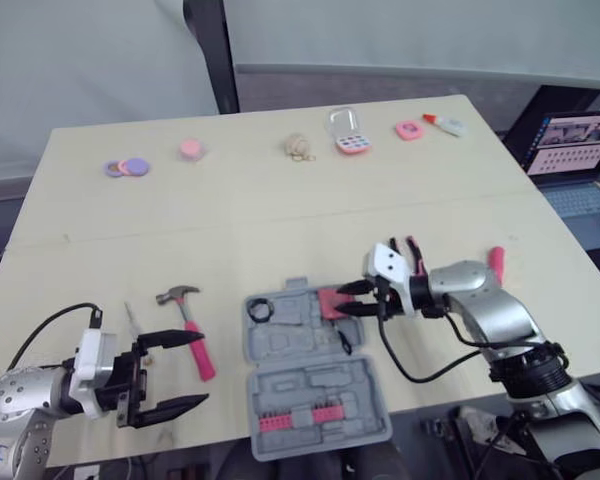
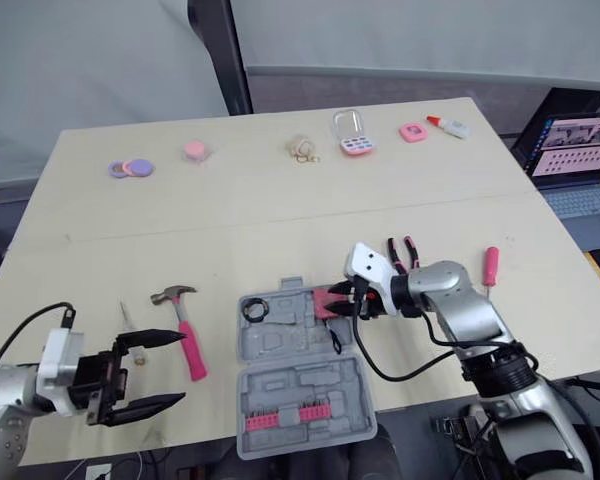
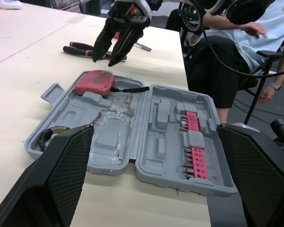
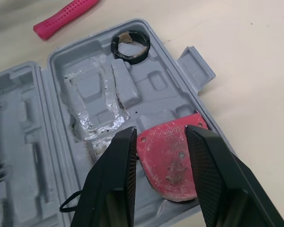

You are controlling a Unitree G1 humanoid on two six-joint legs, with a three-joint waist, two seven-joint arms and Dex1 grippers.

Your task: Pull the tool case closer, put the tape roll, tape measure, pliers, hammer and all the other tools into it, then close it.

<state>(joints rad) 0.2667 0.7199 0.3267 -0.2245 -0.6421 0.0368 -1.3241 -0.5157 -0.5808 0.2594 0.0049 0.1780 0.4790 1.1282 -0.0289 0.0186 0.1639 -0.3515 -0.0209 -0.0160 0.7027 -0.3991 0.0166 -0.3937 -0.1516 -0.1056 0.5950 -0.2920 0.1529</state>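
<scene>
**Tool case [image 1: 290, 345] open at lower centre, tape measure in its corner**

Right gripper [image 1: 345, 301] hovers over the red tape measure [image 4: 168, 158], fingers apart on either side and holding nothing, so it looks seated in the case's upper-right recess. A tape roll [image 4: 131, 60] sits in the upper-left corner. At lower left, the left gripper [image 1: 195, 370] hangs wide open and empty beside the hammer [image 2: 193, 358], probably the next pick.

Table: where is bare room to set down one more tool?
Free: the wide strip of pale wooden table between the far row of small items and the open grey plastic tool case. Crowded beside the case: pink-handled hammer left, black-and-pink pliers right.
</scene>
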